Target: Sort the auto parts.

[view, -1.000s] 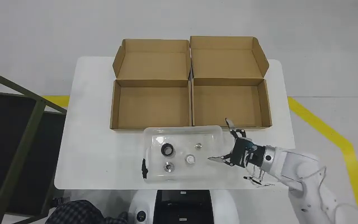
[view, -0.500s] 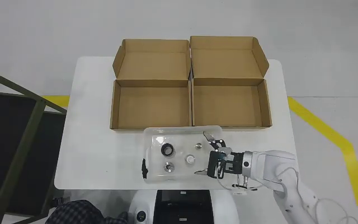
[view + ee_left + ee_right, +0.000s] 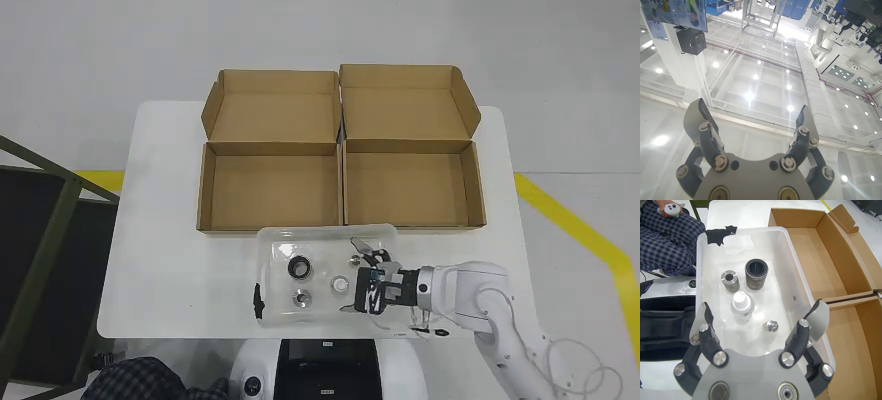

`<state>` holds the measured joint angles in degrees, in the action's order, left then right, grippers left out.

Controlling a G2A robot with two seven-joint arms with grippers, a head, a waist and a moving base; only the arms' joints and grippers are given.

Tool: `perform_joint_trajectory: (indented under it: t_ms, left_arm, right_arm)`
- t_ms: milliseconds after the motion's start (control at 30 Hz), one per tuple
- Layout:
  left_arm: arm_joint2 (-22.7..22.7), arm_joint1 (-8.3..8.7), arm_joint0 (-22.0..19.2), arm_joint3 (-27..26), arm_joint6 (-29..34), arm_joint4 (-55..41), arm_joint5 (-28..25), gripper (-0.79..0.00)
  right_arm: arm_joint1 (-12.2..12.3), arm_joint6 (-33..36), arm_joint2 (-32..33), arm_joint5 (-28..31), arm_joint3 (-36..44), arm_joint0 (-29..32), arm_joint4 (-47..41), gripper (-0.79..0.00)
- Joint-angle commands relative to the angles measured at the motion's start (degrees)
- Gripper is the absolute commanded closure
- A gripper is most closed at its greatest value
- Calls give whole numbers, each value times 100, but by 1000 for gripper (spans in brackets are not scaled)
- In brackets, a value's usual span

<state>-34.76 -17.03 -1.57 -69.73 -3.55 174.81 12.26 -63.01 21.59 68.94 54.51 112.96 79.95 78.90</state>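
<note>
In the top view, the right gripper (image 3: 350, 274) is hanging with its fingers spread wide and nothing between them, over the right end of a clear plastic bin (image 3: 268, 234) at the table's near edge. Two open brown cardboard boxes, the left box (image 3: 270, 190) and the right box (image 3: 405, 188), are lying just beyond the bin. Inside the bin, a small clear bottle with a white cap (image 3: 341, 285) and a small silver metal stud (image 3: 353, 262) are sitting nearest the fingers. A black-rimmed steel bearing sleeve (image 3: 298, 268) and a short steel cylinder with a dark centre hole (image 3: 300, 297) are standing farther toward the bin's left end.

In the left wrist view, the left gripper (image 3: 752, 106) is pointing up at the ceiling, released and empty, so the right arm is judged the nearer one.

In the right wrist view, the right gripper (image 3: 762, 306) is looking down into the bin (image 3: 699, 275). The bottle (image 3: 742, 306) and the stud (image 3: 771, 326) are lying directly ahead, within the span of the spread fingers. The cylinder (image 3: 730, 280) and the bearing sleeve (image 3: 756, 273) are standing behind them, side by side. All four are standing upright, long axes vertical, so a grasp would likely be coming from the side, slanting down.
</note>
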Motion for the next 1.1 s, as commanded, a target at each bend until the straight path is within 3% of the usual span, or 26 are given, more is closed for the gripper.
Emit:
perform_joint_trajectory:
  t_ms: [0, 300, 367, 533, 600, 667, 867, 967, 1067]
  left_arm:
    - [0, 0, 0, 0, 0, 0, 0, -785]
    - [0, 0, 0, 0, 0, 0, 0, -785]
    - [0, 0, 0, 0, 0, 0, 0, -785]
    - [0, 0, 0, 0, 0, 0, 0, -785]
    - [0, 0, 0, 0, 0, 0, 0, -785]
    - [0, 0, 0, 0, 0, 0, 0, -785]
    - [0, 0, 0, 0, 0, 0, 0, -785]
    - [0, 0, 0, 0, 0, 0, 0, -785]
    - [0, 0, 0, 0, 0, 0, 0, -785]
  right_arm:
    - [0, 58, -64, -13, -63, -68, -37, -785]
    - [8, 163, -276, -109, -242, -230, -51, -770]
    - [10, 174, -323, -122, -298, -259, -41, -720]
    - [19, 201, -412, -128, -399, -325, 0, -499]
    - [25, 202, -448, -126, -435, -350, 16, -480]
    - [30, 209, -478, -114, -448, -370, 35, -394]
    - [44, 214, -557, -116, -514, -437, 61, -388]
    - [52, 224, -583, -101, -526, -484, 76, -342]
    - [61, 235, -615, -67, -535, -522, 77, -154]
